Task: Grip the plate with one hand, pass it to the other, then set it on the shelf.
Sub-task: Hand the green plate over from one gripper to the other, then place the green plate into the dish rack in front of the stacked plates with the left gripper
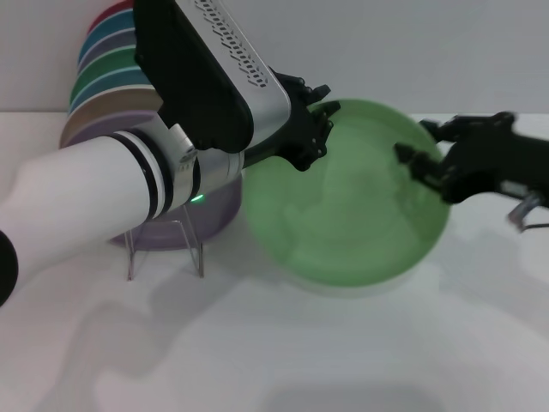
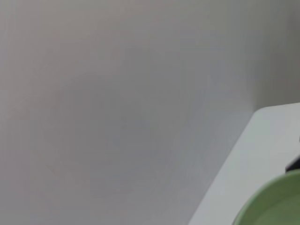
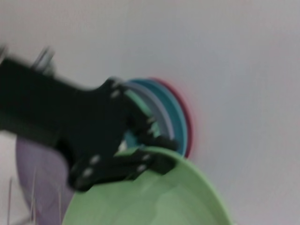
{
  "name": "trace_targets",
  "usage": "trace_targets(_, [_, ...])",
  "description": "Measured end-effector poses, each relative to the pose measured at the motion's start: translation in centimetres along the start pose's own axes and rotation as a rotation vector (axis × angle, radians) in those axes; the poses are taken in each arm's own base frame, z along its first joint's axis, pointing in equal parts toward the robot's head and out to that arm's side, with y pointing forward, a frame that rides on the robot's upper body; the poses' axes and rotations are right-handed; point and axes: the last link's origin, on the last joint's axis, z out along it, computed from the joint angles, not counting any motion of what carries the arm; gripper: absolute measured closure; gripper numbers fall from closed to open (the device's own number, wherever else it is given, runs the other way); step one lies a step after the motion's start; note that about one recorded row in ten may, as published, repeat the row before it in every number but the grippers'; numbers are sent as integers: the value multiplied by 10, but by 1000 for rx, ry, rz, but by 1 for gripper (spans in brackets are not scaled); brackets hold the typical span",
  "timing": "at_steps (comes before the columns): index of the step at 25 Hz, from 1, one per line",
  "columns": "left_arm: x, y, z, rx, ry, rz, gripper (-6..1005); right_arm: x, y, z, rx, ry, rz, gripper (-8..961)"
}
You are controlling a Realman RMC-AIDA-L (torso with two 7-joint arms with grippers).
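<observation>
Standing nearest, the clear shelf (image 1: 165, 247) rests on the white table (image 1: 283, 352) with a lilac plate (image 1: 184, 225) leaning in it. Beyond, the pale green plate (image 1: 347, 193) hangs tilted above the table, the left hand (image 1: 314, 120) pinching its upper rim. The right hand (image 1: 418, 163) sits at the opposite edge, seemingly clamped too, though that is unclear. Coloured plates (image 1: 107, 73) stack behind.

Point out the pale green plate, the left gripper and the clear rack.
plate (image 1: 352, 215), head view, middle of its face.
left gripper (image 1: 319, 116), head view, fingertips at the plate's rim.
clear rack (image 1: 199, 249), head view, front wire leg.
</observation>
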Motion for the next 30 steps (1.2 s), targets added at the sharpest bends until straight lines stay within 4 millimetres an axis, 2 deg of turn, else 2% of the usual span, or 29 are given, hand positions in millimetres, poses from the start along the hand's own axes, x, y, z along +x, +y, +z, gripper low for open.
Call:
trace_targets(2, [0, -1, -1, 13, 7, 2, 874, -1, -4, -5, -2, -22, 35, 623])
trace_targets(4, [0, -4, -4, 38, 20, 6, 880, -2, -17, -21, -9, -78, 135, 599])
trace_targets(5, [1, -5, -6, 72, 41, 25, 886, 2, -33, -36, 9, -125, 214, 586])
trace_targets(6, [1, -5, -6, 72, 41, 25, 892, 2, -33, -36, 9, -125, 214, 572])
trace_targets(7, [2, -6, -8, 100, 60, 47, 898, 6, -43, -44, 23, -153, 249, 559])
trace_targets(10, [4, -8, -12, 151, 93, 77, 915, 24, -71, -70, 32, -262, 385, 519])
trace_targets(12, [6, -9, -13, 175, 111, 83, 927, 29, -77, -75, 33, -291, 415, 519])
trace_targets(14, [16, -7, -24, 274, 195, 119, 944, 43, -88, -87, 38, -360, 484, 519])
trace_targets(15, [17, -6, -26, 292, 208, 128, 953, 56, -98, -98, 46, -429, 545, 519])
trace_targets(16, [20, -4, -29, 317, 227, 146, 962, 56, -98, -98, 46, -429, 545, 520])
trace_targets(17, [23, -1, -32, 352, 256, 169, 962, 69, -107, -108, 69, -480, 586, 520])
trace_targets(20, [30, 6, -43, 460, 339, 232, 963, 80, -111, -118, 99, -514, 601, 520])
trace_targets(23, [30, 13, -56, 602, 452, 296, 963, 90, -112, -125, 126, -549, 601, 517])
trace_targets(25, [17, 20, -73, 714, 611, 313, 963, 97, -112, -128, 143, -570, 608, 514])
trace_targets(26, [17, 20, -73, 714, 611, 313, 962, 97, -112, -128, 143, -570, 608, 512])
trace_targets(29, [-6, 14, -90, 732, 753, 213, 962, 100, -112, -126, 141, -574, 603, 507])
trace_targets(30, [-30, 4, -100, 724, 796, 159, 962, 100, -111, -126, 137, -571, 601, 505])
